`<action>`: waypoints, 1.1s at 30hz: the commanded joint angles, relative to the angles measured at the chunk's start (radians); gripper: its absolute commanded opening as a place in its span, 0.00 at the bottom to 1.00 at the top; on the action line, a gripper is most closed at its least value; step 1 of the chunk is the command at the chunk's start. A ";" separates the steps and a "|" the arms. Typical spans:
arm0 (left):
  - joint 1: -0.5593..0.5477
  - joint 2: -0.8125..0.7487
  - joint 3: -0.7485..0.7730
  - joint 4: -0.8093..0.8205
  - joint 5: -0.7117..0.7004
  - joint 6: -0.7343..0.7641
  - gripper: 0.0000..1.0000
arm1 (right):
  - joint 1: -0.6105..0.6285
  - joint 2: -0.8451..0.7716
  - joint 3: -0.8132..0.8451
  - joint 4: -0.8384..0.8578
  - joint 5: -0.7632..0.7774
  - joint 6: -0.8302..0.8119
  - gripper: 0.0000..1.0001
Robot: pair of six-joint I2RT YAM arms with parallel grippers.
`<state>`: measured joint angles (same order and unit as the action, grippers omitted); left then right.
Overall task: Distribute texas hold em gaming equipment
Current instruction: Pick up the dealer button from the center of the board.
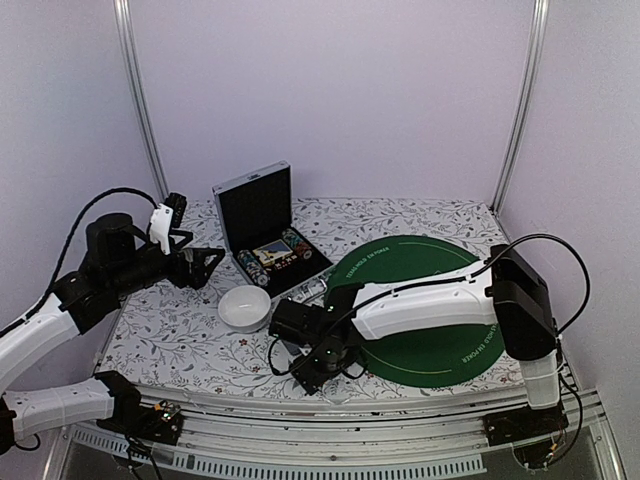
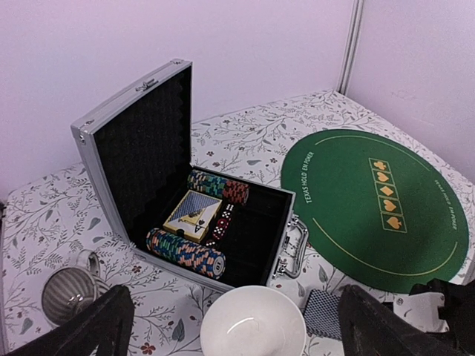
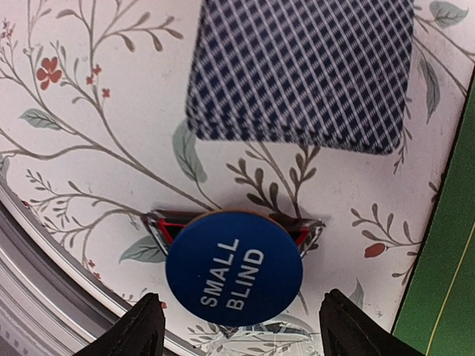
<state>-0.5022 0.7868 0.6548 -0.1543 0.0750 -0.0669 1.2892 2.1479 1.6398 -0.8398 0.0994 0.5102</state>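
Note:
In the right wrist view a blue "SMALL BLIND" marker disc (image 3: 234, 268) lies on a small black red-edged triangle (image 3: 159, 225), on the floral tablecloth. My right gripper (image 3: 241, 315) hangs open just over them, one finger on each side of the disc and neither touching it. A grey-blue-backed card deck (image 3: 297, 70) lies just beyond it. My left gripper (image 2: 241, 326) is wide open and empty in the air to the left of the white bowl (image 2: 252, 322). The open aluminium case (image 2: 133, 148) holds rows of stripe-edged poker chips (image 2: 185, 252), a card box (image 2: 193, 215) and dice (image 2: 221, 222).
A round green "Texas Hold Em" mat (image 2: 378, 200) lies to the right of the case. A grey ribbed mug (image 2: 67, 293) stands at the left. The table's near edge (image 3: 44, 245) runs close in front of the disc. In the top view the right arm (image 1: 420, 300) stretches across the mat.

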 commanded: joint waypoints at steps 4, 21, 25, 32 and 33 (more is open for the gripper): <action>-0.004 0.005 -0.015 0.019 -0.003 0.018 0.98 | 0.001 -0.063 -0.074 -0.055 -0.032 0.035 0.78; -0.004 0.008 -0.020 0.024 -0.005 0.021 0.98 | 0.021 -0.071 -0.113 -0.129 -0.058 0.065 0.78; -0.004 0.012 -0.019 0.024 0.000 0.021 0.98 | 0.021 -0.066 -0.113 -0.136 -0.063 0.069 0.72; -0.004 0.012 -0.021 0.027 0.002 0.021 0.98 | 0.022 -0.077 -0.108 -0.125 -0.076 0.072 0.53; -0.004 0.012 -0.021 0.026 0.001 0.021 0.98 | 0.021 -0.080 -0.105 -0.127 -0.076 0.073 0.51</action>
<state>-0.5022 0.7971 0.6510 -0.1501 0.0711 -0.0551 1.3025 2.1033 1.5429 -0.9512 0.0410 0.5694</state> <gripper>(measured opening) 0.981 0.574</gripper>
